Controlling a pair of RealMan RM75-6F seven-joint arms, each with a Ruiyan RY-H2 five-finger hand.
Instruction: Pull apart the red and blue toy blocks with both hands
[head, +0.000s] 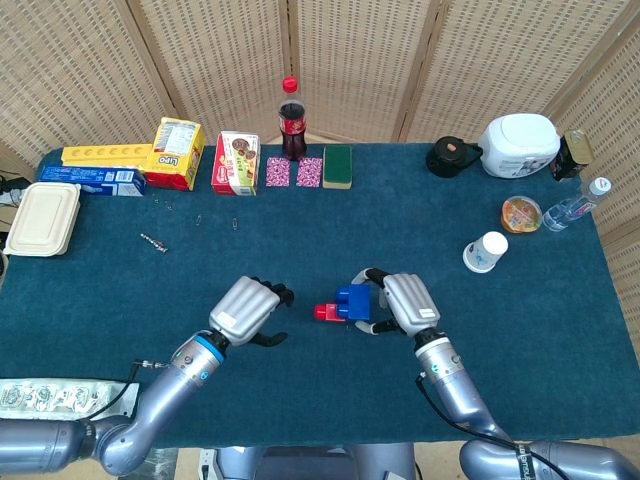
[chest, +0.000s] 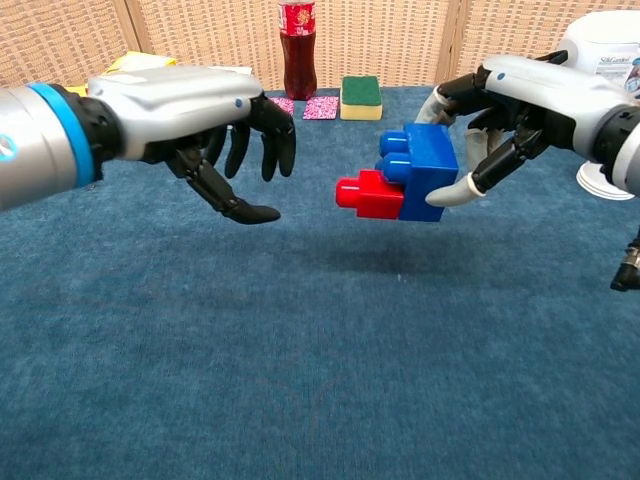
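A blue block (chest: 428, 172) with a red block (chest: 367, 194) stuck to its left side hangs above the blue cloth. My right hand (chest: 500, 110) grips the blue block (head: 354, 300) from the right, thumb on its near side. The red block (head: 326, 312) points left and nothing touches it. My left hand (chest: 215, 120) hovers a short way left of the red block, fingers apart and empty. In the head view, my left hand (head: 246, 309) and my right hand (head: 404, 303) face each other across the blocks.
Along the table's (head: 300, 240) far edge stand snack boxes (head: 236, 162), a cola bottle (head: 291, 118), a sponge (head: 337, 165) and a white cooker (head: 518, 144). A paper cup (head: 486, 251) and a water bottle (head: 575, 207) are at the right. A white lunchbox (head: 44, 217) lies at the left.
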